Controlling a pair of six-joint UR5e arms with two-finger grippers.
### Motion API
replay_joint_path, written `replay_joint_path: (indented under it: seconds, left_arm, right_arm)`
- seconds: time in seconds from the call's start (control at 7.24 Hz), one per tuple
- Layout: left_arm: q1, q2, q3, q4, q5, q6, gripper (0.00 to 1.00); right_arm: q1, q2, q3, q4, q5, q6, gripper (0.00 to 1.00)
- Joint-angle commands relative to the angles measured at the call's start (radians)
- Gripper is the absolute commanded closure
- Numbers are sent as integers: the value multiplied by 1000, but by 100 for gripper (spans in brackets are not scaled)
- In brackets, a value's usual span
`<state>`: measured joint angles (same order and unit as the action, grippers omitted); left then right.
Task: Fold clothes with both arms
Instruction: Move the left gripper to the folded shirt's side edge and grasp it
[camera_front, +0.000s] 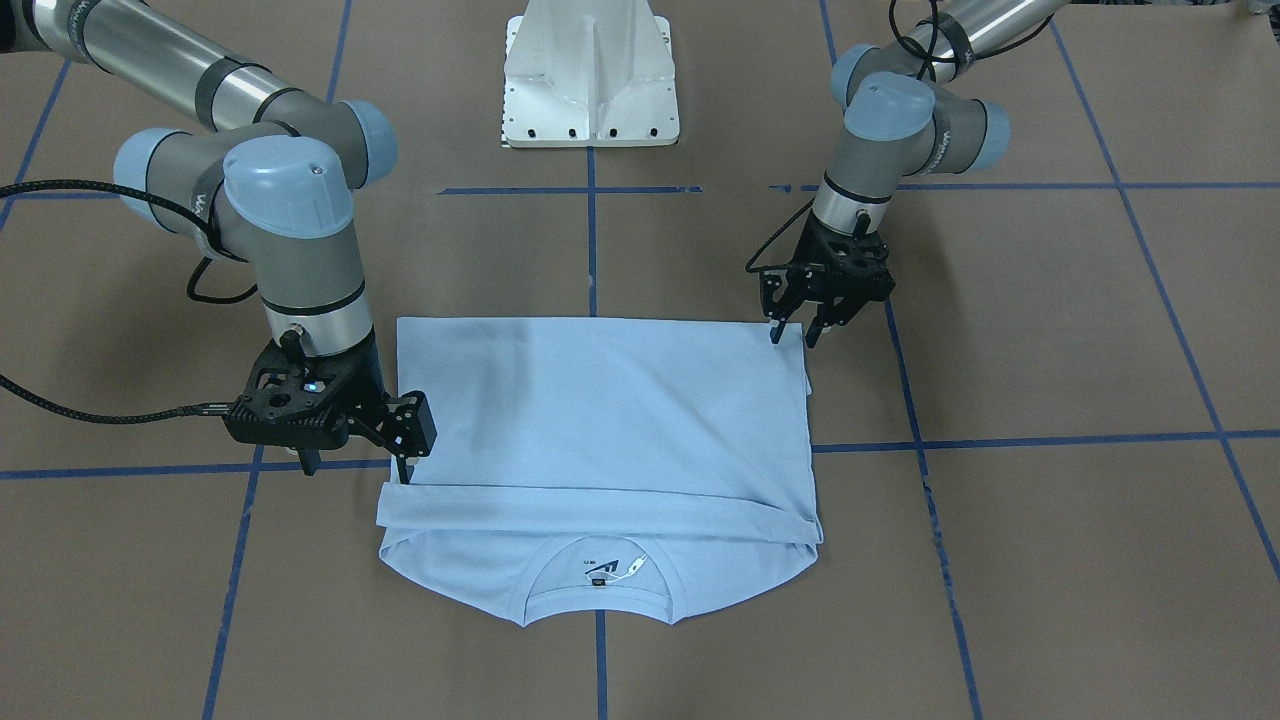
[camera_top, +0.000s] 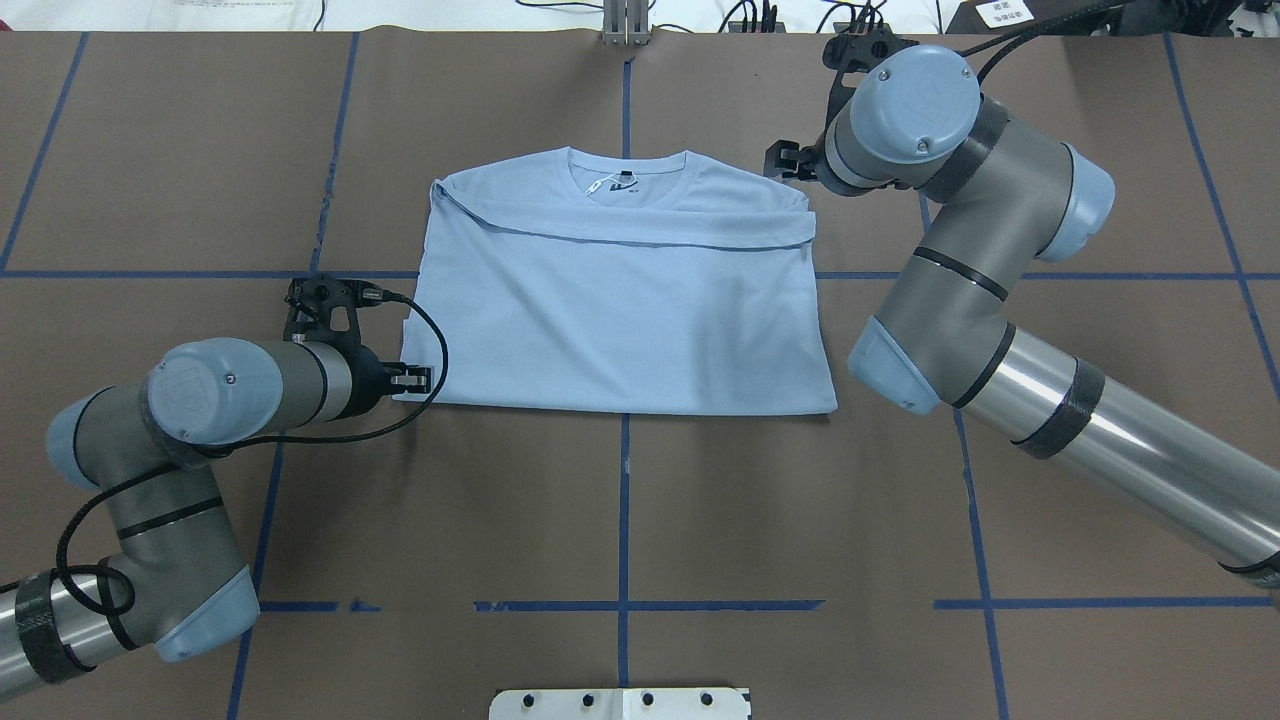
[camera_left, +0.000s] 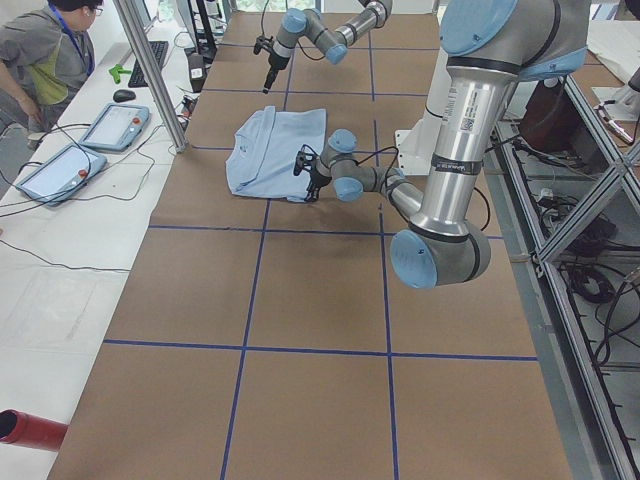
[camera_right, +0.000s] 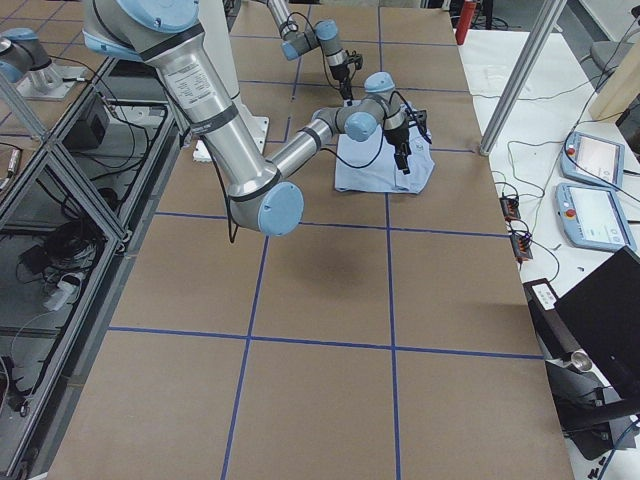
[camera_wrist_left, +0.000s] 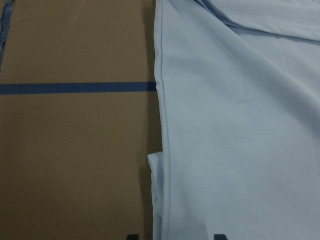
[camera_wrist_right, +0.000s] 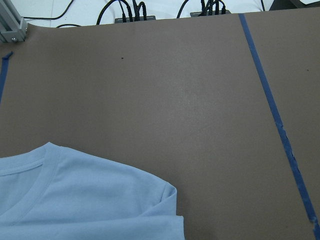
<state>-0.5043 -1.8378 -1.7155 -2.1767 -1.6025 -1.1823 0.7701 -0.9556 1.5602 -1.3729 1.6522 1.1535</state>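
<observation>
T-shirt (camera_top: 620, 320) lies flat mid-table, half folded, collar far from the robot, while left gripper (camera_front: 795, 338) and right gripper (camera_front: 357, 468) gape empty at opposite corners, so I'd say each should pinch every layer before lifting together.

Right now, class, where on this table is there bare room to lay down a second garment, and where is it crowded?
Bare: the brown table between the T-shirt's robot-side folded edge and the white base. Crowded: both side edges of the shirt, where the left gripper and the right gripper sit.
</observation>
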Motion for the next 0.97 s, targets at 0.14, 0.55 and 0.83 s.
replay_joint_path:
  seconds: [0.14,0.55,0.83]
  left_arm:
    - [3,0,-1,0,1,0,100]
    - [-6,21,-13,8,-2,30,100]
    - [-107,26,29,9,0,226,100]
  right_arm:
    - [-5,0,0,0,0,0,0]
    - [-12,0,0,0,-2,9,0]
    - [-12,-2,-2,0,-3,11,0]
